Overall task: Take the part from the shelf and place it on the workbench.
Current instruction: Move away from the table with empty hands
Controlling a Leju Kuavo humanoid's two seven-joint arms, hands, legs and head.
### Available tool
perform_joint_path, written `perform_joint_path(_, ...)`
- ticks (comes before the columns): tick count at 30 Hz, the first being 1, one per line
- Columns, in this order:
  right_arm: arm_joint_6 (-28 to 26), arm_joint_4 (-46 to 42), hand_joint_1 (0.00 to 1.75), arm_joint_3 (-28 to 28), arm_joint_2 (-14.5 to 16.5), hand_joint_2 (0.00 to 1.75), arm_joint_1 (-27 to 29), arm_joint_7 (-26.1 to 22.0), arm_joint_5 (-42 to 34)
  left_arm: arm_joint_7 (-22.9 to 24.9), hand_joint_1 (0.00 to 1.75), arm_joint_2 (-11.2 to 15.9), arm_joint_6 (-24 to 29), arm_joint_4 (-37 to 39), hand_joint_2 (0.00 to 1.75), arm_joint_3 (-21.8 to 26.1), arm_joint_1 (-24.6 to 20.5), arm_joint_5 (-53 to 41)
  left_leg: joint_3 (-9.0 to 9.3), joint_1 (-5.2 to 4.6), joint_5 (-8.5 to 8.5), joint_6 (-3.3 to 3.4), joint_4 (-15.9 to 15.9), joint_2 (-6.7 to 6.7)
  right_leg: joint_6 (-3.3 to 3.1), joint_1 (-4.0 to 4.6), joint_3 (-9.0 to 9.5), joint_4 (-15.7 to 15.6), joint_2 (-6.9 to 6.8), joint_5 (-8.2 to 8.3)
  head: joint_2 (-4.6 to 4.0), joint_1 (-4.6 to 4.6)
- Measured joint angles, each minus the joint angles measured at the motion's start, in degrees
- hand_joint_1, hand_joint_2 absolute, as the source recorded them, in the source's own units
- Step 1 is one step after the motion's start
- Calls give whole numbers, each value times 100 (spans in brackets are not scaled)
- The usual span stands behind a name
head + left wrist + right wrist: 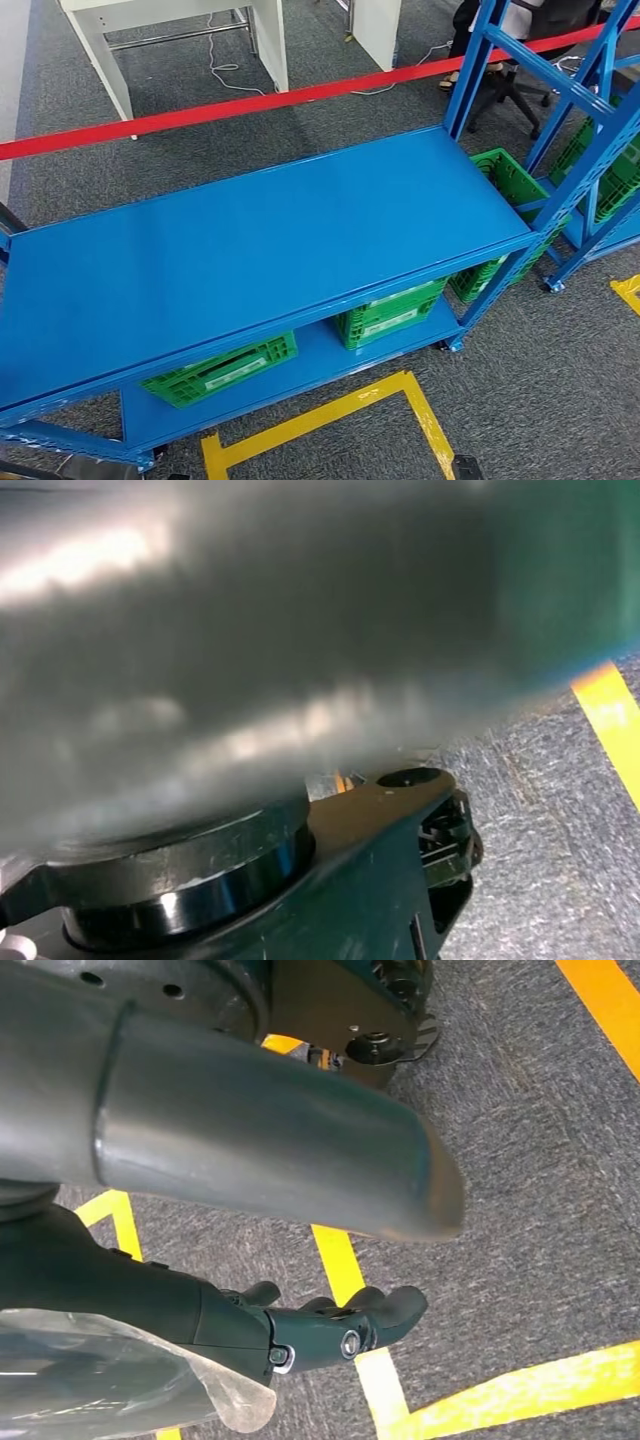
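Observation:
In the right wrist view my right hand (249, 1140) hangs over the carpet, its thick grey thumb stretched out above the dark fingers (332, 1330). A clear plastic bag (113, 1380) sits tight against those fingers, off the floor; what is inside is too blurred to tell. The hold itself is mostly hidden. My left hand (264, 630) is a blurred grey mass close to the left wrist camera, and its fingers cannot be made out. The blue shelf (249, 230) stands straight ahead in the head view, with a bare top board.
Green crates (219, 370) (389, 312) stand on the shelf's lower board. Another blue rack (596, 150) with green crates is at the right. Red tape (226, 108) runs behind the shelf. Yellow floor lines (332, 410) lie in front. White table legs (264, 30) stand beyond.

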Motion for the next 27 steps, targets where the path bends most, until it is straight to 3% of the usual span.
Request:
perform_joint_path(2,-10,-9,0,15,1,0,-7,-10,4,3,0,-1,-4,-2,0,0,-6,-5,105,34,83,88,-188,-17,33,4,-7,45,102,-74,-1,14)
perform_joint_path(3,-17,-13,0,18,1,0,-9,-13,4,4,0,-4,-8,-3,0,0,-15,-7,159,61,128,118,-282,-33,41,7,-87,227,198,-190,0,28)
perform_joint_path(5,-28,-14,0,22,0,0,-4,-11,2,5,0,-11,-22,-5,0,0,-35,-8,183,93,155,138,-334,-75,67,-21,-437,932,385,-522,1,56)
perform_joint_path(7,-33,-14,0,33,-1,0,19,-3,-1,6,0,-20,-44,-6,0,-1,-37,-9,180,107,136,112,-311,-144,118,-59,-743,1464,428,-637,1,67)
perform_joint_path(8,-37,-14,0,40,-3,0,31,0,-1,6,0,-23,-53,-6,0,-1,-34,-9,181,121,119,84,-288,-184,146,-82,-758,1433,431,-529,1,67)
perform_joint_path(10,-54,-14,0,50,-11,0,39,-2,-3,6,0,-28,-66,-6,0,-1,-32,-8,176,168,56,-12,-193,-267,219,-140,-496,816,471,-125,1,67)
perform_joint_path(11,-61,-11,0,52,-12,0,38,-3,-4,6,0,-24,-70,-6,0,0,-38,-8,154,179,12,-76,-118,-307,244,-156,-343,487,534,-3,1,89)
perform_joint_path(13,-65,-4,0,57,-7,0,28,-6,-5,7,0,-16,-74,-6,0,-1,-43,-7,96,175,-45,-171,9,-367,179,-166,-179,192,619,31,1,102)
perform_joint_path(15,-68,-1,0,61,-5,0,31,-7,-6,8,0,-11,-72,-6,0,-2,-35,-7,60,170,-41,-211,47,-408,52,-151,-174,232,590,3,1,76)
perform_joint_path(17,-77,-1,0,62,-8,0,42,-10,-6,8,0,-9,-70,-6,0,-1,-28,-6,7,178,-118,-243,158,-342,-18,-147,-175,242,531,7,1,51)
perform_joint_path(18,-81,-1,0,63,-8,0,42,-16,-7,8,0,-8,-70,-6,0,-1,-32,-5,-88,178,-242,-257,363,-277,-49,-144,-174,240,493,7,1,43)
perform_joint_path(20,-90,0,0,71,-8,0,41,-30,-9,8,0,-11,-71,-7,0,-2,-51,-5,-426,174,-592,-269,1078,-164,-97,-118,-172,237,414,-5,1,31)
perform_joint_path(22,-112,2,0,84,-8,0,41,-45,-19,8,0,-13,-72,-8,0,-1,-50,-1,-737,168,-777,-245,1699,-146,-130,-78,-164,238,349,-23,1,31)
perform_joint_path(23,-129,3,0,90,-8,0,38,-56,-25,8,0,-13,-72,-8,0,-1,-42,2,-775,156,-710,-212,1747,-145,-144,-56,-153,238,331,-32,1,31)
perform_joint_path(24,-146,3,0,96,-8,0,32,-67,-31,8,0,-13,-72,-8,0,0,-34,5,-704,135,-532,-160,1563,-144,-157,-33,-134,237,320,-43,1,31)
perform_joint_path(26,-165,6,0,105,-3,0,16,-86,-37,8,0,-1,-70,-8,0,0,-31,10,-391,62,-109,4,851,-122,-170,-3,-108,232,310,-68,1,38)
perform_joint_path(27,-167,10,0,109,1,0,6,-92,-38,8,0,1,-69,-8,0,0,-35,13,-254,26,14,80,539,-101,-161,6,-101,231,311,-80,1,42)
